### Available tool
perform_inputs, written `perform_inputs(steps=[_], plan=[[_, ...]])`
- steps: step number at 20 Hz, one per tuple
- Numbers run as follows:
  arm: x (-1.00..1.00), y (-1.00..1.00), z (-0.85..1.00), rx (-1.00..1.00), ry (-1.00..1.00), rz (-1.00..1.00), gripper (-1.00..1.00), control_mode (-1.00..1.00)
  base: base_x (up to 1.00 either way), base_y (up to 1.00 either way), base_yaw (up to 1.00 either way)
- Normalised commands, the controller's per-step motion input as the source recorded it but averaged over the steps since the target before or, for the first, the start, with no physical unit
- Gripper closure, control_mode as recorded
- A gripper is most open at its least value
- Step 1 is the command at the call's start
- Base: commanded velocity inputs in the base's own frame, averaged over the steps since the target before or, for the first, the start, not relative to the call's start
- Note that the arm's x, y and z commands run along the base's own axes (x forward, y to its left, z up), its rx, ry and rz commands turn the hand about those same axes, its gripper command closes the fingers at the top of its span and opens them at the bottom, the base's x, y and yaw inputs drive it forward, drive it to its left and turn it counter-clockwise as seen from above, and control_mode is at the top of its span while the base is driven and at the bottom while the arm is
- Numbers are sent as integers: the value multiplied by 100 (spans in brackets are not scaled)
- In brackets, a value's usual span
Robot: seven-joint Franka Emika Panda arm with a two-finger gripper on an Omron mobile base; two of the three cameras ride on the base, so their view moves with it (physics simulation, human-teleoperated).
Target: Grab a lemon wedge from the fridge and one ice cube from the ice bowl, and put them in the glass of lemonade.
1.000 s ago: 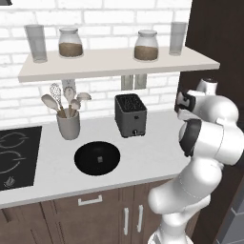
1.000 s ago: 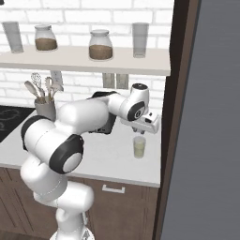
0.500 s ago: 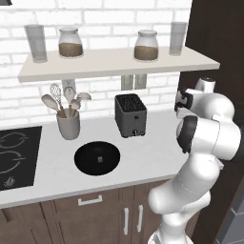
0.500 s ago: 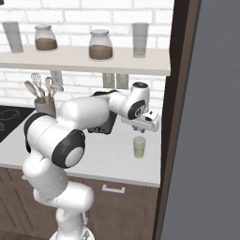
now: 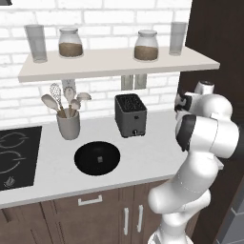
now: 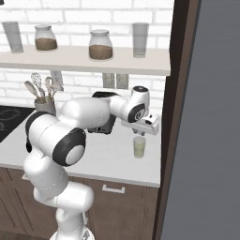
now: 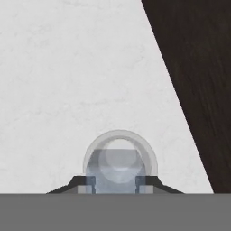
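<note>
gripper (image 7: pixel 115 182): narrow, clamped on ice cube (image 7: pixel 115 173), tips mostly cut off at frame edge
glass (image 6: pixel 139 146): on counter (image 6: pixel 108 154) beside dark panel, directly under gripper
bowl (image 5: pixel 97 157): on counter, one cube inside
lemon wedge: can't make out

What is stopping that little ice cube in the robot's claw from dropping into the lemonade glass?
Only the gripper's hold on it. In the hand view the ice cube, pinched in the gripper, hangs right over the open mouth of the glass of lemonade, with only air between them. The glass stands alone on the counter.
</note>
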Motion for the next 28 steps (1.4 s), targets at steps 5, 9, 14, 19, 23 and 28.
perform_inputs(steps=[5,9,14,19,23,28], plan=[[-4,-15,-6,0,0,0,100,-100,0,0,0],[-10,-2,3,2,0,0,100,-100,0,0,0],[0,12,2,0,0,0,100,-100,0,0,0],[10,1,-3,0,0,0,100,-100,0,0,0],[4,0,-6,0,0,0,100,-100,0,0,0],[0,0,-11,0,0,0,100,-100,0,0,0]])
